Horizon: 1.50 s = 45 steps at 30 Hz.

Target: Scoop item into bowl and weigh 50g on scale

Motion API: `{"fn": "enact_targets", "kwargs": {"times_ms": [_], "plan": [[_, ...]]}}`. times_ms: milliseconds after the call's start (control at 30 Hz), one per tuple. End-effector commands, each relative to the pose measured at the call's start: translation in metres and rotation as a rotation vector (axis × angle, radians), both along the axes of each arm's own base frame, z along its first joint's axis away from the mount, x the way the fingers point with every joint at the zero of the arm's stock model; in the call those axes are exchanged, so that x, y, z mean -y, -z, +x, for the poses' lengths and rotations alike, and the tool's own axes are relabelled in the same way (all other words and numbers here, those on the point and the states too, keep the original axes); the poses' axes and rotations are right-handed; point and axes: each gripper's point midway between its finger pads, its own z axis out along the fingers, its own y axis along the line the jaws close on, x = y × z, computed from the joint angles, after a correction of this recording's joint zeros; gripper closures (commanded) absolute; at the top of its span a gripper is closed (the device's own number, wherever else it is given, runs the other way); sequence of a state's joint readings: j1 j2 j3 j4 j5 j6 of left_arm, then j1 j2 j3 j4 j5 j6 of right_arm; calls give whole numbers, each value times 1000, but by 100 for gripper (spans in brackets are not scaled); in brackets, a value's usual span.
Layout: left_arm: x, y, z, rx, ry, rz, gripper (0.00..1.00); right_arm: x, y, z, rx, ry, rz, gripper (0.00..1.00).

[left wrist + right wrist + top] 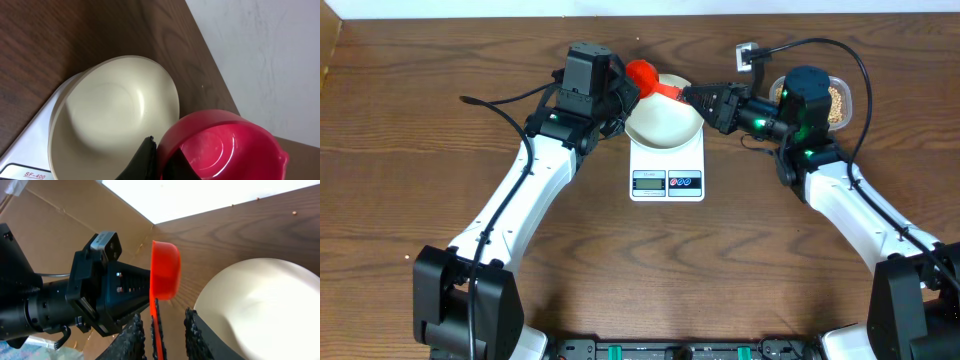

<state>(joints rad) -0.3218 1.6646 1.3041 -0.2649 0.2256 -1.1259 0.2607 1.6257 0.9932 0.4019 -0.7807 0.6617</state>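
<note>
The white bowl sits empty on the white scale; it also shows in the left wrist view and the right wrist view. A red scoop hangs empty just behind the bowl's far rim. My left gripper is shut on the scoop's cup rim, one finger inside and one outside. My right gripper is open, its fingers on either side of the scoop's thin red handle without touching it. The pale-tan beans lie in a clear tub at the far right, partly hidden by the right arm.
A small camera with a black cable is mounted on the right arm. A cardboard wall stands at the far left. The left arm's black wrist is close in front of the right gripper. The table's back edge runs just behind the scoop.
</note>
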Motion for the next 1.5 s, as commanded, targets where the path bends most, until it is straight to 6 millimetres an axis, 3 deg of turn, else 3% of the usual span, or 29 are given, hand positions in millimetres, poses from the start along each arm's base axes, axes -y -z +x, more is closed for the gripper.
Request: {"fn": "enact_targets", "kwargs": {"times_ms": [0,200,500,700,833,900,967,1133,1467], "plan": [[-1,-14,2,31,-3,-1,93,-6,-7,-2,43,-19,-10,74],[0,-14,1,29,5,-7,93,-8,-7,-5,41,-36,-7,80],[0,-13,0,24,5,-5,93,-8,-7,-5,40,-39,-7,99],[0,-13,0,25,4,-5,92,-8,-7,-5,40,-39,-6,99],[0,-13,0,25,4,-5,59,-2,-9,-1,40,-20,0,99],[0,-13,0,25,4,-5,42,7,-11,4,27,5,14,99],[-1,-13,1,26,3,-4,35,18,-13,10,19,31,29,99],[-1,-15,2,71,53,57,34,51,-20,24,13,108,51,99],[22,-26,1,376,472,437,34,124,-56,27,88,204,79,99]]}}
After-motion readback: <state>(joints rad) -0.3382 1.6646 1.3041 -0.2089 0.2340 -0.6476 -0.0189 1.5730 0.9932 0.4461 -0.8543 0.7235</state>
